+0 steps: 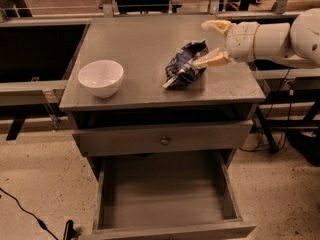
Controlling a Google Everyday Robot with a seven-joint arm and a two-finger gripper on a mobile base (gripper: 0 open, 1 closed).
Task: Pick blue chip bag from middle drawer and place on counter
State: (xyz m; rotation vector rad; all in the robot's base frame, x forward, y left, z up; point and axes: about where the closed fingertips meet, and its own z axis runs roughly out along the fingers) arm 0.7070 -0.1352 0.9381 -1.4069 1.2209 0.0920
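The blue chip bag point(183, 65) lies crumpled on the counter point(145, 44), right of centre. My gripper point(210, 42) reaches in from the right, just beyond the bag's right end. Its two cream fingers are spread apart, one point(216, 26) behind the bag and one point(210, 60) touching its right edge. It holds nothing. The middle drawer point(165, 194) is pulled out below, and its flat bottom is bare.
A white bowl point(101, 77) stands on the left part of the counter. The shut top drawer front with a brass knob point(163, 140) sits above the open drawer. A black cable point(25, 214) lies on the floor at the left. Rails and tables surround the cabinet.
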